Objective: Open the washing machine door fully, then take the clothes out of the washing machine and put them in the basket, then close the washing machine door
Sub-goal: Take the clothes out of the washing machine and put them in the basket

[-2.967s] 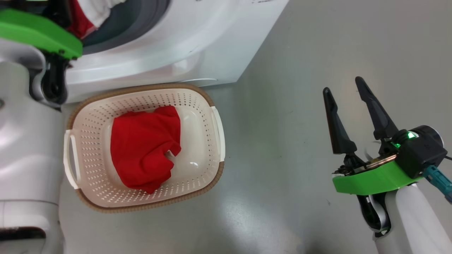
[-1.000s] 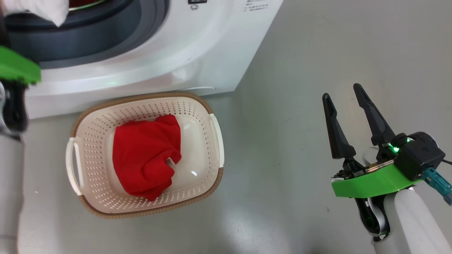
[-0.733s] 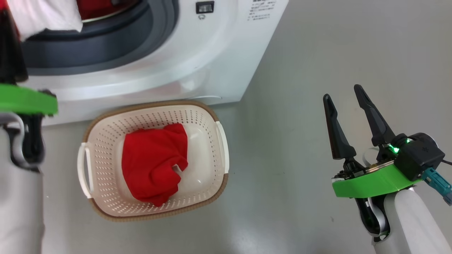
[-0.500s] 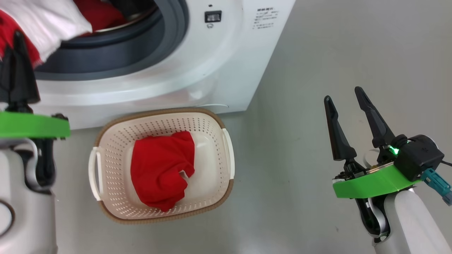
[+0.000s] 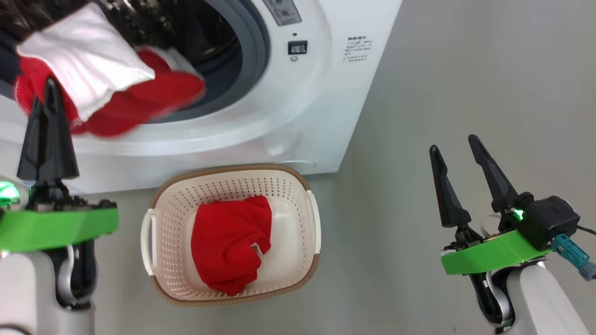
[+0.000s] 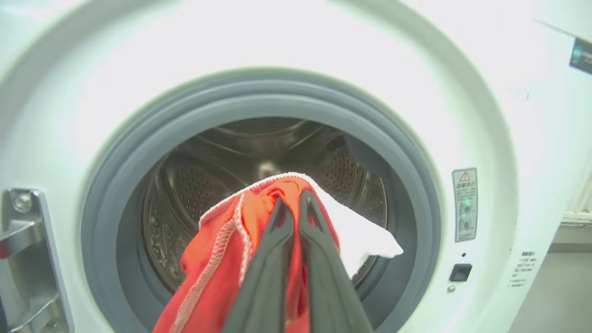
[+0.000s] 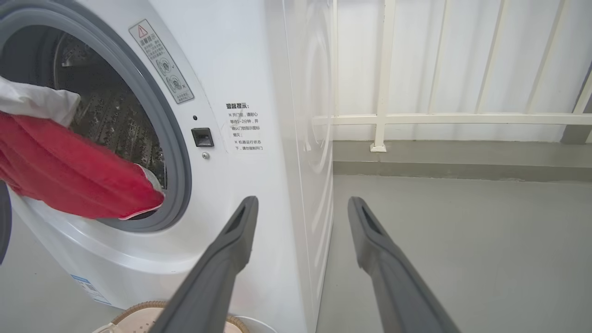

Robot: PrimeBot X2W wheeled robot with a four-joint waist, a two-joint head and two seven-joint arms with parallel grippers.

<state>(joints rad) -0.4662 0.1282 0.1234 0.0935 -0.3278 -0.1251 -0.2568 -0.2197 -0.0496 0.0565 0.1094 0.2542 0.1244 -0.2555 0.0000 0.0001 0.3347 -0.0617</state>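
- My left pincer (image 6: pixel 291 202) is clamped on a red-and-white garment (image 5: pixel 107 88), which hangs at the mouth of the washing machine (image 5: pixel 316 93).
- A second red garment (image 5: pixel 228 242) lies in the basket (image 5: pixel 233 170), just in front of the washing machine.
- My right pincer (image 5: pixel 453 143) stands spread wide, holding nothing, well right of the basket.

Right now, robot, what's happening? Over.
Left gripper shut on red-and-white garment, at drum mouth. Right gripper open, empty. Red garment in basket. Nothing blocking basket.
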